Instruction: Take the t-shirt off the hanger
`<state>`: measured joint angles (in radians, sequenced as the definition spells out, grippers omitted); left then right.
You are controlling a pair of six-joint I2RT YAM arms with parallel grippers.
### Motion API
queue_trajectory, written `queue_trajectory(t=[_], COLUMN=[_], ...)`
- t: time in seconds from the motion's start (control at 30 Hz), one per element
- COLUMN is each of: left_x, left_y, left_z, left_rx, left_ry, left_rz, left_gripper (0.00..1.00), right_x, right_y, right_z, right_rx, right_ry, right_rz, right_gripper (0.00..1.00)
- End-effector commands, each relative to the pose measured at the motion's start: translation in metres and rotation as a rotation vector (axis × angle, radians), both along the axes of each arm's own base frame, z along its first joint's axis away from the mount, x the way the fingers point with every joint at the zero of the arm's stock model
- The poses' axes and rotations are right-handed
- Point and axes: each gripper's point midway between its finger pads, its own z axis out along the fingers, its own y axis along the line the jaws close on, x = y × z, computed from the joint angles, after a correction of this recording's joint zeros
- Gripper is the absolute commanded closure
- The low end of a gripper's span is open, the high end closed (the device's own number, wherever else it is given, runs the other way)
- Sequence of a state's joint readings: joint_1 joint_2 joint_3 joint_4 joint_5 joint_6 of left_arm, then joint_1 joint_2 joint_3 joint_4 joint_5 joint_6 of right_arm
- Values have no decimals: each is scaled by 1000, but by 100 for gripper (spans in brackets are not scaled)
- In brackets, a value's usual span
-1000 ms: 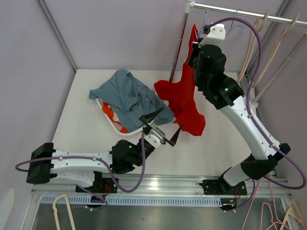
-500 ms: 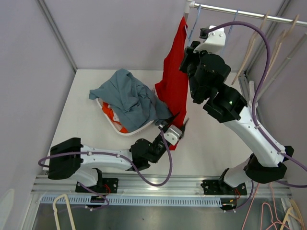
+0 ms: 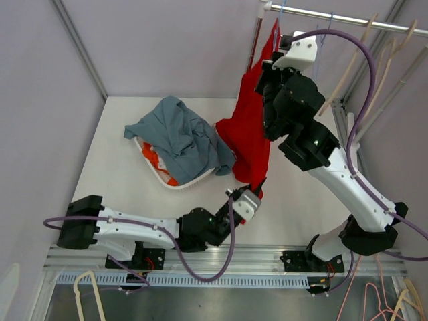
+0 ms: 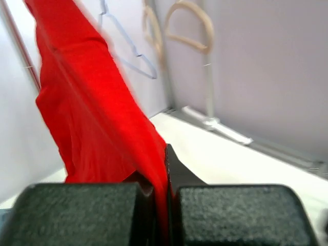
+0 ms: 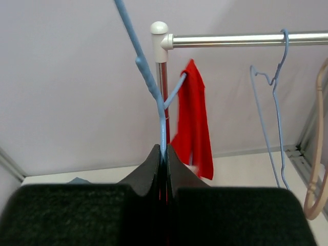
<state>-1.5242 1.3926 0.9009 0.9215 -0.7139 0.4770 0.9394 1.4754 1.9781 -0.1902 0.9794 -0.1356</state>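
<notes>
The red t-shirt (image 3: 249,130) hangs stretched from a light blue hanger (image 5: 149,77) up by the rail's left end. My right gripper (image 5: 164,151) is shut on the hanger's wire, with red cloth showing between its fingers lower down. In the top view that gripper sits in front of the shirt's top, near the rail. My left gripper (image 3: 257,191) is high over the table and shut on the t-shirt's bottom edge. In the left wrist view the red cloth (image 4: 97,113) slants down from the upper left into the closed jaws (image 4: 166,171). Only the end of one hanger shoulder is inside the shirt.
A white basket (image 3: 158,176) holding a grey-blue garment (image 3: 180,134) and orange cloth sits left of the shirt. The metal rail (image 3: 348,21) carries beige hangers (image 3: 353,63) and a blue wire hanger (image 5: 274,102). Loose hangers (image 3: 87,294) lie below the near edge.
My left gripper swung right under the shirt and closed on its bottom edge. The right arm lifted the hanger, and the shirt is now pulled taut instead of hanging loose.
</notes>
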Motion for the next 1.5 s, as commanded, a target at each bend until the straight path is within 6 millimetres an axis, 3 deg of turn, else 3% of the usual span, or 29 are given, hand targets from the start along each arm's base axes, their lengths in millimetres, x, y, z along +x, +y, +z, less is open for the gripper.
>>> queue_trajectory(t=[0.0,0.07,0.13,0.23,0.3,0.37,0.43,0.67,0.8,0.93,1.07,1.13,1.3,1.37,1.4,1.47], left_x=[-44,-69,-87,-105,-115,-117,-120,-100,-91,-96,-90,-88,-80,-70,-66,-50], left_y=[11,6,10,12,-3,-3,-2,23,35,45,67,83,87,90,89,93], left_z=[16,3,12,11,4,-9,-13,8,1,-15,-7,8,15,15,14,12], left_rx=[-93,-65,-102,-119,-76,-140,-146,-161,-164,-159,-198,-254,-219,-208,-220,-184], left_ry=[20,24,-18,-76,-75,55,73,30,39,68,90,104,95,100,115,107], left_rz=[-53,-52,-32,47,69,52,38,72,76,40,36,15,11,38,36,50], left_gripper=[99,99,99,99,99,99,99,99,99,99,99,99,99,89,69,63], right_x=[6,19,26,32,44,51,58,89,92,103,114,115,112,106,99,92], right_y=[-27,-27,-26,-31,-30,-34,-38,-60,-66,-74,-83,-82,-81,-79,-80,-74], right_z=[46,49,56,65,62,63,60,42,49,53,41,40,36,37,38,38], right_rx=[82,66,65,65,54,49,40,37,50,29,23,35,50,96,109,136], right_ry=[-124,-132,-143,-157,-154,-156,-148,-116,-136,-145,-113,-113,-85,-84,-84,-90], right_rz=[-85,-101,-104,-108,-111,-122,-139,-171,-160,-181,-193,-180,-148,-116,-99,-59], right_gripper=[100,100,100,100,100,100,100,100,100,100,100,100,100,100,100,100])
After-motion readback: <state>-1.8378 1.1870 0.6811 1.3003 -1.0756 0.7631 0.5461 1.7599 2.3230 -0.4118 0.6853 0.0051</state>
